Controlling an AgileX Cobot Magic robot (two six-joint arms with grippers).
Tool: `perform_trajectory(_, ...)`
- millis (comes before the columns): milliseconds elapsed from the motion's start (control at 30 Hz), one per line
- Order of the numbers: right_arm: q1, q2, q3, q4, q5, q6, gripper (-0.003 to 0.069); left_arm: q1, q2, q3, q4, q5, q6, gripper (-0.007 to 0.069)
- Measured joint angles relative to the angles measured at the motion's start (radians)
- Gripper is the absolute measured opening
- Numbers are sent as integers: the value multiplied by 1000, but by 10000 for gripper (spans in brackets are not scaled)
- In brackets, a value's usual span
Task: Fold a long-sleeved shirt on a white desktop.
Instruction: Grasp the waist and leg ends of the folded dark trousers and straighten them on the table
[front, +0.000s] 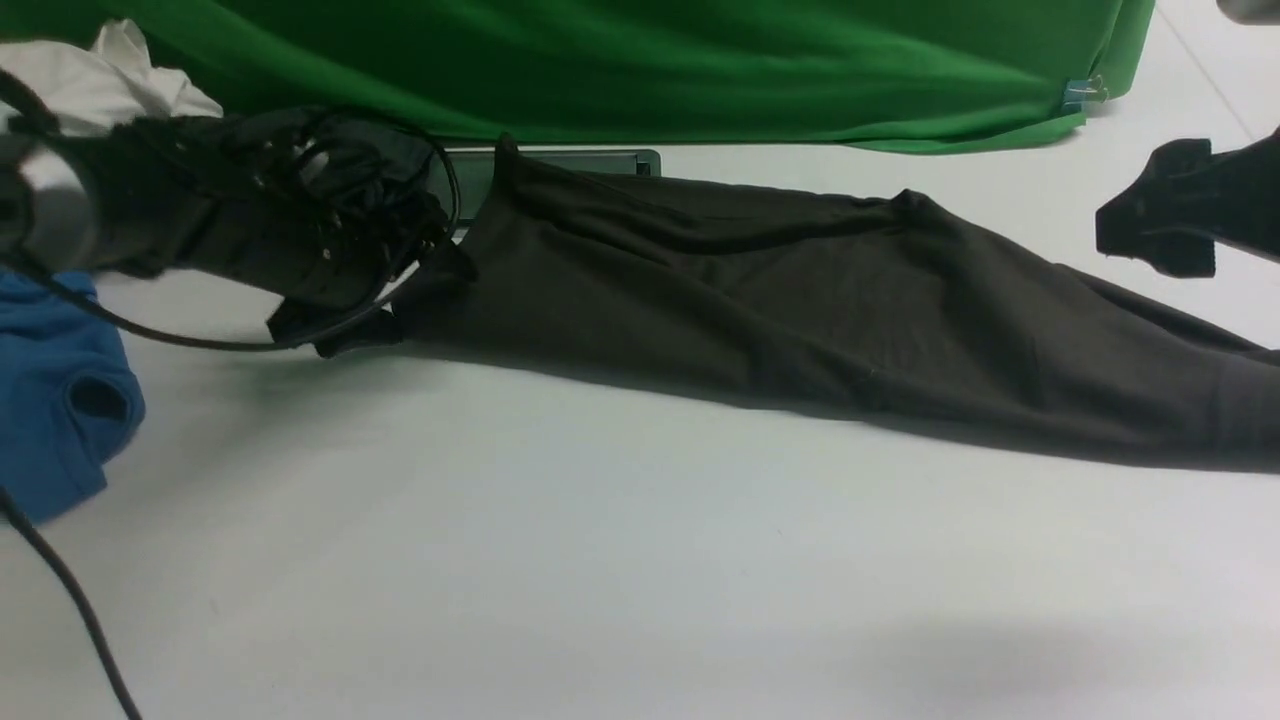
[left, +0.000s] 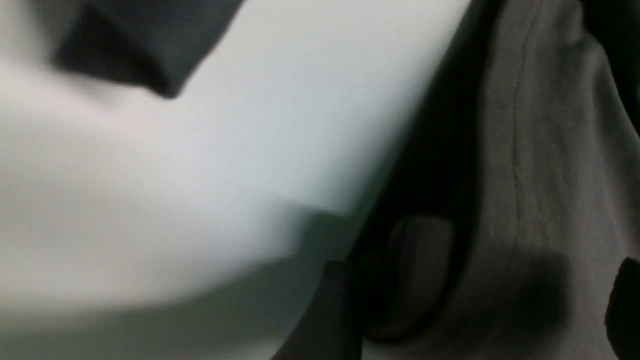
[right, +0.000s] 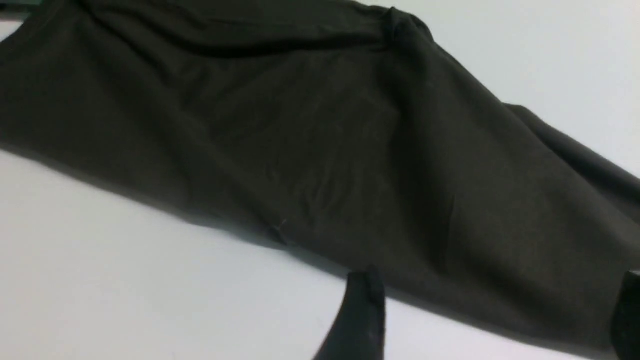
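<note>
Nearest the robot the white desktop (front: 620, 580) lies bare, crossed at its near left corner by a thin black cable (front: 70, 600). A little farther, at the left edge, a crumpled blue garment (front: 55, 410) is cut off by the frame. Across the middle of the desktop lies the long-sleeved shirt (front: 800, 320), dark brownish-black and gathered into a long, rumpled band that runs from left of centre out past the right edge, so its right end cannot be seen. No logo or label shows on it. The left gripper (left: 477, 305) sits low at the shirt's left end with its jaws spread wide. Shirt fabric with a stitched seam lies between its fingers (left: 327, 315), but the left wrist view is so blurred that I cannot tell whether they press on the cloth, and nothing is pinched. A dark rounded shape beside one finger is too unclear to name. The right gripper (right: 495, 310) hangs above the shirt's right part, apart from the cloth, with its jaws also wide and nothing between them. Only its finger ends show in its own view. Behind the shirt, a flat dark object (front: 580, 162) is partly hidden by the fabric. At the far left lies a white cloth (front: 95, 85), and a green cloth backdrop (front: 650, 60) closes the far side.
</note>
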Motion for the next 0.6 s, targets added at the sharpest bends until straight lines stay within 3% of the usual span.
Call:
perform_trajectory(100, 0, 0, 0, 0, -2, 0, 593, 2, 28, 0, -122, 16, 157, 642)
perform_trajectory(200, 0, 0, 0, 0, -1, 0, 591, 3, 35, 0, -152, 31, 214, 568)
perform_trajectory(267, 0, 0, 0, 0, 8, 0, 590, 13, 40, 0, -151, 66, 253, 413)
perform_trajectory(300, 0, 0, 0, 0, 8, 0, 590, 15, 41, 0, -151, 70, 255, 383)
perform_trajectory(367, 0, -1, 0, 0, 24, -1, 563, 45, 42, 0, -152, 128, 262, 200)
perform_trajectory(433, 0, -2, 0, 4, 41, -19, 469, 79, 37, 0, -153, 179, 282, 108)
perform_trajectory(467, 0, -4, 0, 7, 45, -28, 407, 100, 30, 3, -155, 205, 293, 110)
perform_trajectory(567, 0, -28, 0, 22, 52, -44, 133, 164, -18, 39, -155, 248, 311, 113)
perform_trajectory(600, 0, -39, 0, 24, 52, -47, 85, 186, -38, 54, -155, 251, 319, 113)
